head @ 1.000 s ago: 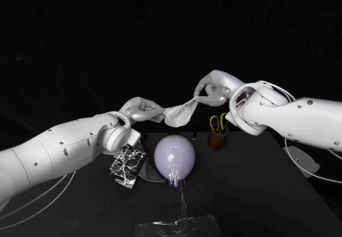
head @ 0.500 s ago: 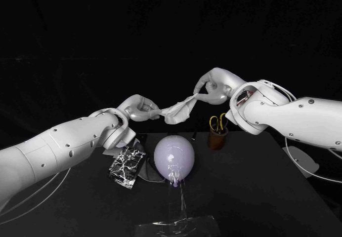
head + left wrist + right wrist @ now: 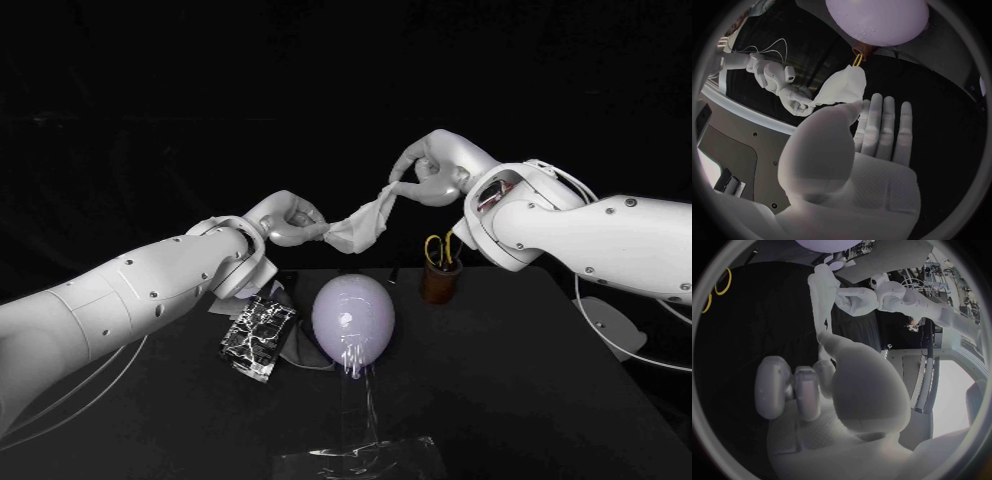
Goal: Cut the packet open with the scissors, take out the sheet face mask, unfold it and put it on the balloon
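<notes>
Head view: the sheet face mask (image 3: 361, 223) hangs above the balloon (image 3: 355, 318), still bunched, its ends clamped in the fingers of the left hand (image 3: 289, 220) and right hand (image 3: 430, 182). The right hand has risen slightly, drawing it tauter; unfolding is judged barely begun.

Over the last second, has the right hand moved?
Yes, slightly. The right hand, pinching the sheet face mask, has risen a little further above the brown cup, which has stayed in place on the table.

Head cam down on table (image 3: 519, 400); wrist cams close behind left hand (image 3: 861, 165), right hand (image 3: 842, 400); all share mask (image 3: 361, 226).
</notes>
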Available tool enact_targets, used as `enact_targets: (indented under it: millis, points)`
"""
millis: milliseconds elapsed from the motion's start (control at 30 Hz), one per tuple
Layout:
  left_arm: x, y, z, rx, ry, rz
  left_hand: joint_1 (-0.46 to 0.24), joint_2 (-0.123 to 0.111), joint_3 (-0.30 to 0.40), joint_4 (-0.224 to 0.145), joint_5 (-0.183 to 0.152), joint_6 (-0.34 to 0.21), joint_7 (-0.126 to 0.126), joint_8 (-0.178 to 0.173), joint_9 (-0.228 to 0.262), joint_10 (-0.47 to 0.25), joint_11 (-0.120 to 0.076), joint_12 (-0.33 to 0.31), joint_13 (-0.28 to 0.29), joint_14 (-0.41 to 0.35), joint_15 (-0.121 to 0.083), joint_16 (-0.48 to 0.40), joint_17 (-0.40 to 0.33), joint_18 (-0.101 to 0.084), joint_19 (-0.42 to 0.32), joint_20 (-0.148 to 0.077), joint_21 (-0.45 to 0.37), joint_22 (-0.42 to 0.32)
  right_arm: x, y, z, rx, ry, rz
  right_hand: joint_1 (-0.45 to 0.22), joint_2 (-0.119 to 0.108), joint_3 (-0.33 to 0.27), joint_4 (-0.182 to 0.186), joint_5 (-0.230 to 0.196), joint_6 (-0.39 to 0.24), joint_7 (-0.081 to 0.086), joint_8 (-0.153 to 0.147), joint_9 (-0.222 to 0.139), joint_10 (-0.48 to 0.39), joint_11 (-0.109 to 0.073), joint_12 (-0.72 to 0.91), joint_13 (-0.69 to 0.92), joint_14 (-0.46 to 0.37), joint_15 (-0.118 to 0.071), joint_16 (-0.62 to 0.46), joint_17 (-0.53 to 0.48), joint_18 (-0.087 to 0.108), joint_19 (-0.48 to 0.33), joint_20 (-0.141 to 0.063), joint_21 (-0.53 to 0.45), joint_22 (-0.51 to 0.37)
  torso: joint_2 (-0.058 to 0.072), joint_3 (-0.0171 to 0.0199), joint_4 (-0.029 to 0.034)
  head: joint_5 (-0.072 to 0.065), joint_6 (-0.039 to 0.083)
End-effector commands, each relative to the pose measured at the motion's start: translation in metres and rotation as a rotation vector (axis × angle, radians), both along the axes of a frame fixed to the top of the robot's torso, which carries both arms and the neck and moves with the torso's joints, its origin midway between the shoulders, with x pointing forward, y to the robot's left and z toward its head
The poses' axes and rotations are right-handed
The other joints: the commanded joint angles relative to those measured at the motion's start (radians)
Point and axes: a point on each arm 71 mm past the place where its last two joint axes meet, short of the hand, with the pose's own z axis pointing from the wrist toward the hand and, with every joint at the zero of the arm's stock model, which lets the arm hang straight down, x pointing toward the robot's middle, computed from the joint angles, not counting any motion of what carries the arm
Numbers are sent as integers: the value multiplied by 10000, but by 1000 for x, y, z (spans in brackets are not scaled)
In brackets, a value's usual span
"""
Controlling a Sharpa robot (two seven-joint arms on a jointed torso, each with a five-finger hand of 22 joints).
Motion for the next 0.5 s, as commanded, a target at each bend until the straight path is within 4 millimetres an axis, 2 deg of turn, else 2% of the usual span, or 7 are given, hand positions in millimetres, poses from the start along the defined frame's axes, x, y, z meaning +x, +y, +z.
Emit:
enact_targets:
  millis: [33, 233, 333, 367, 400, 433, 500]
  points:
    - [-1, -4, 2, 71, -210, -260, -10, 54, 585, -516, 32, 7, 85, 29, 185, -30, -32, 16, 12, 52, -1, -58, -9, 152, 7, -10, 48, 11, 0, 2, 2, 172, -175, 108, -15, 44, 56, 1, 31, 44, 0, 37, 11, 531, -261, 31, 1182, 1063, -82, 35, 2633, -167, 381, -14, 6, 2065, -5, 5, 0, -4, 5]
    - [0, -5, 3, -114, -203, -187, -145, 23, 627, -480, 27, -72, 106, -12, 219, -142, 19, -30, 0, 127, 14, -50, 0, 151, -14, -1, 72, 22, 1, 6, 2, 147, -100, 219, -15, 44, 56, 1, 31, 44, 0, 37, 11, 531, -261, 31, 1182, 1063, -82, 35, 2633, -167, 381, -14, 6, 2065, -7, 5, -5, -19, 29]
    - [0, -5, 3, -145, -116, -184, -125, 24, 711, -535, 28, -276, 212, -168, 176, -450, 94, -93, -60, 163, 23, -62, 8, 153, -52, -2, 85, 26, 1, 9, 2, 133, -69, 263, -15, 44, 56, 1, 31, 44, 0, 37, 11, 531, -261, 31, 1182, 1063, -82, 35, 2633, -167, 381, -14, 6, 2065, -4, 2, 1, -34, 41]
    - [0, -6, 2, -142, -66, -182, -298, -312, 611, -505, 229, -809, 470, -550, -1, -1034, 309, -138, -175, 97, 117, -109, 3, 129, -117, 16, 63, 15, 1, 10, 2, 129, -60, 276, -15, 44, 56, 1, 31, 44, 0, 37, 11, 531, -261, 31, 1182, 1063, -82, 35, 2633, -167, 381, -14, 6, 2065, -1, 0, 4, -37, 44]
    - [0, -6, 2, -130, -8, -175, -288, -297, 683, -497, 10, -1040, 586, -794, -158, -1331, 415, -100, -185, 24, 208, -149, 4, 107, -185, 23, 28, -5, 1, 10, 2, 127, -53, 287, -15, 44, 56, 1, 31, 44, 0, 37, 11, 531, -261, 31, 1182, 1063, -82, 35, 2633, -167, 381, -14, 6, 2065, -1, -2, 8, -40, 45]
    - [0, -6, 1, -112, 47, -163, -288, -297, 683, -497, 10, -1040, 586, -794, -158, -1331, 415, -100, -185, 24, 208, -149, 4, 107, -185, 23, 28, -5, 2, 11, 2, 127, -49, 293, -15, 44, 56, 1, 31, 44, 0, 37, 11, 531, -261, 31, 1182, 1063, -82, 35, 2633, -167, 381, -14, 6, 2065, -2, -3, 6, -41, 44]
    - [0, -5, 0, -47, 206, -126, -398, -494, 595, -466, 21, -1234, 670, -1005, -298, -1533, 501, -102, -180, -23, 264, -171, 15, 87, -229, 31, 4, -21, 2, 12, 2, 129, -43, 298, -15, 44, 56, 1, 31, 44, 0, 37, 11, 531, -261, 31, 1182, 1063, -82, 35, 2633, -167, 381, -14, 6, 2065, -1, -5, 7, -46, 48]
